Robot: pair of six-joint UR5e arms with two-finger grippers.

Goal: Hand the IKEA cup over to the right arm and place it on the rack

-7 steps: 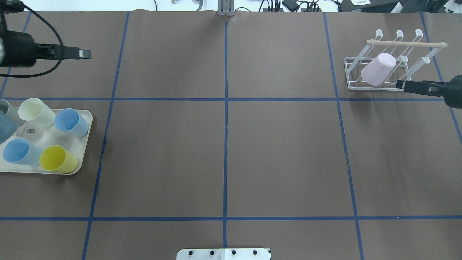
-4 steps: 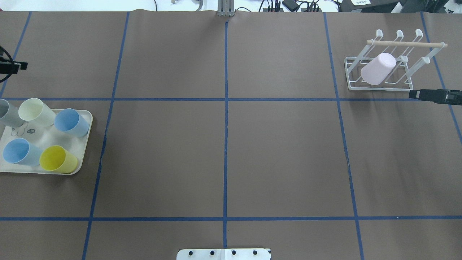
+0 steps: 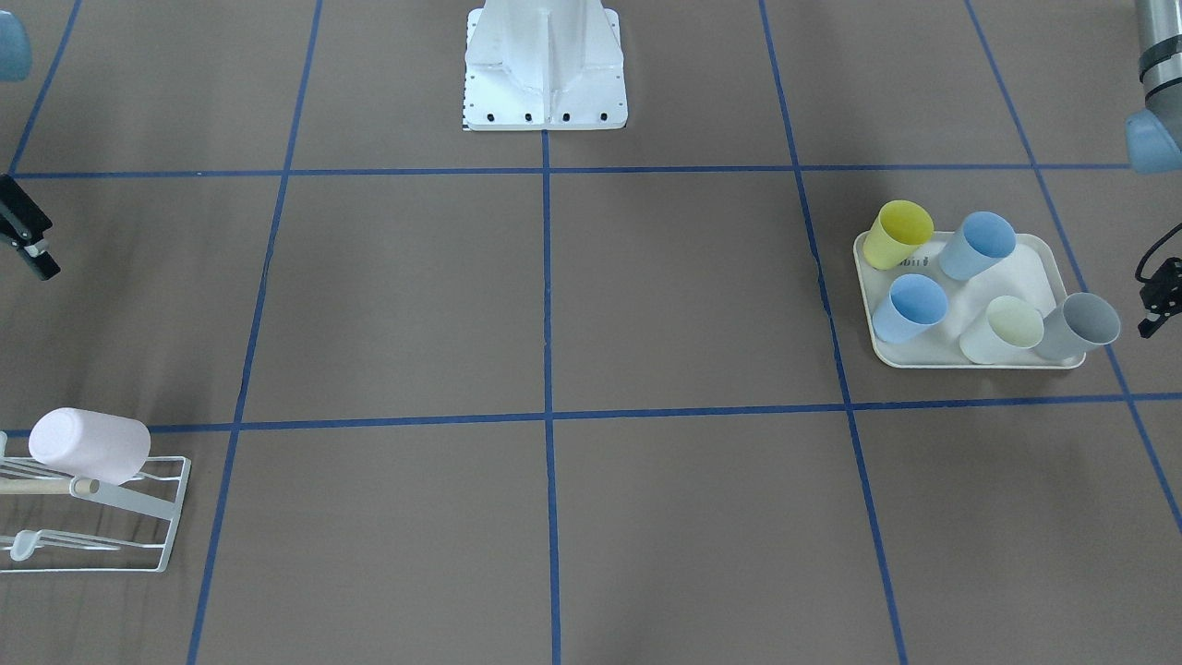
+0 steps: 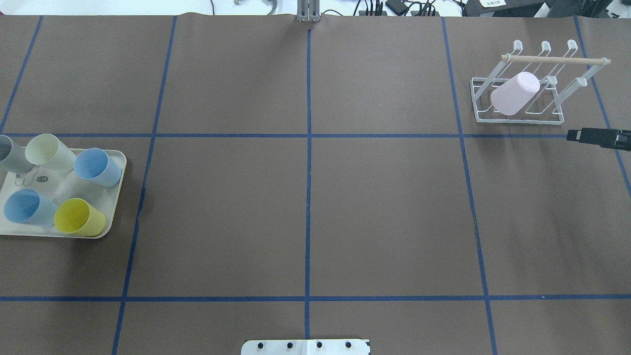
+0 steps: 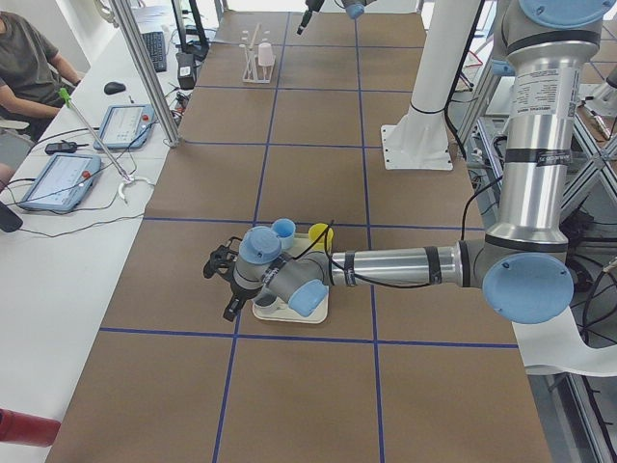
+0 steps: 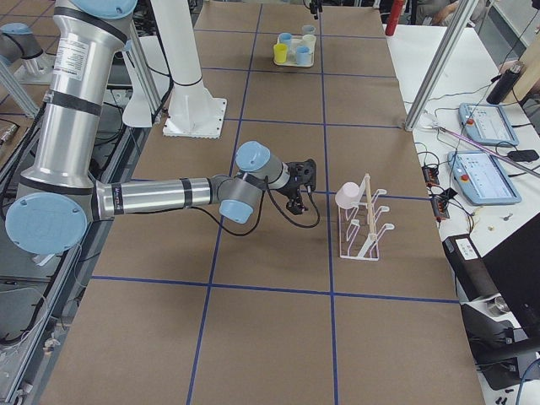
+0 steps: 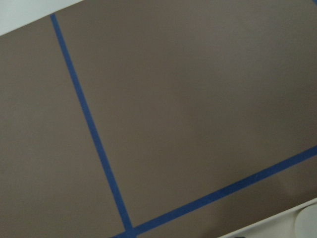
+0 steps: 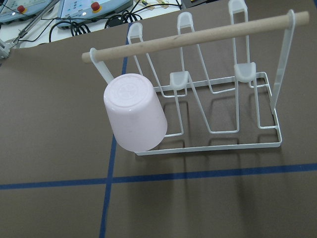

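My left gripper (image 5: 231, 307) hangs just beside the tray (image 4: 66, 190), on the side of the grey cup (image 4: 7, 155). Its jaws are parted. Five cups crowd that tray, and the grey one and the cream cup (image 4: 47, 150) next to it look to be touching. If I go in for one of them carelessly, a finger could catch a neighbour and topple it, or shove the light tray across the paper.

The middle of the table (image 4: 308, 197) is where I judge a hand-over would happen. Smooth plastic passed in mid-air may slip if one side lets go before the other has bitten.

Further right, the pink cup (image 4: 515, 93) sits upside down and tilted over a prong at the left end of the rack (image 8: 245, 72), close by the end of the wooden dowel (image 8: 198, 39). I take this cup as placed. Its rim reaches out to the rack's base wire, so a jolt might slide it off.

My right gripper (image 4: 572, 134) carries no cup and hovers near the rack's front right corner, apart from it. It shows edge-on, but its jaws are wide open. A swing toward the rack could clip the wire frame, and so light a rack would skid or tip.
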